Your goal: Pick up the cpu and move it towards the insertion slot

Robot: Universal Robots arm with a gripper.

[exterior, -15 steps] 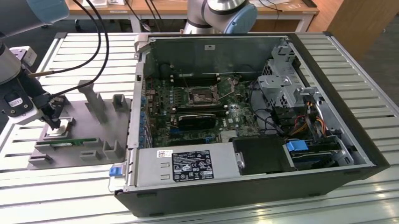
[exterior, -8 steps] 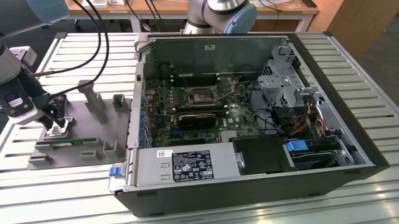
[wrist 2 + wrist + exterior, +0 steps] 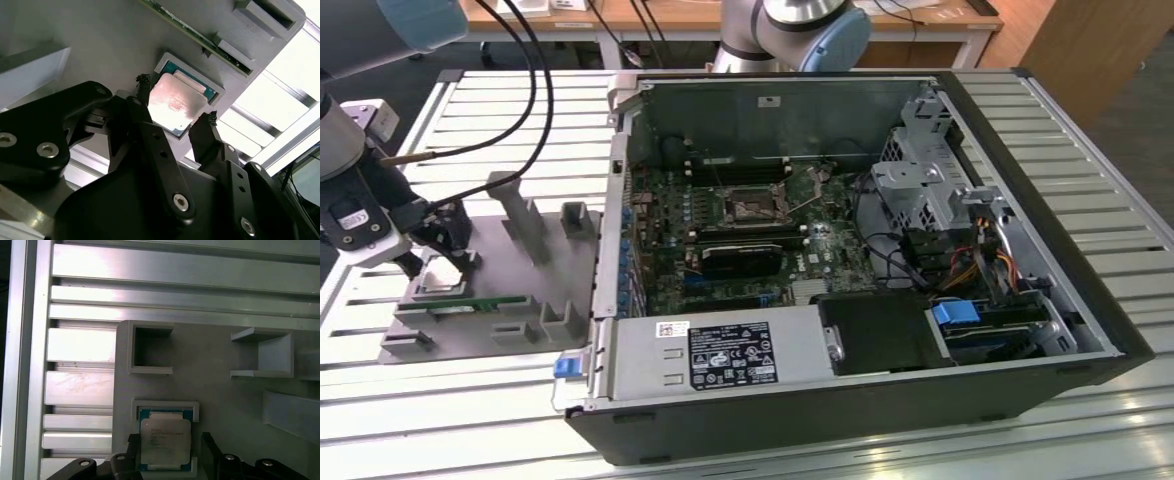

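The cpu (image 3: 165,441) is a small square chip with a silvery top. It lies flat in a shallow framed nest on the grey tray (image 3: 520,262), at the exterior view's left. My gripper (image 3: 443,262) hangs low over it, open. In both wrist views its two black fingers (image 3: 141,95) stand on opposite sides of the cpu (image 3: 176,102), with narrow gaps to the chip's edges. The insertion slot (image 3: 750,205), a shiny metal frame with a dark centre, sits on the motherboard inside the open computer case, well off to the exterior view's right of my gripper.
The tray carries upright grey posts (image 3: 520,215) and box-shaped holders (image 3: 150,347). A thin green memory stick (image 3: 478,303) lies beside the cpu nest. The case wall (image 3: 616,200) stands between tray and motherboard. A black heatsink block (image 3: 736,262) lies near the slot. Cables (image 3: 520,90) hang above the slatted table.
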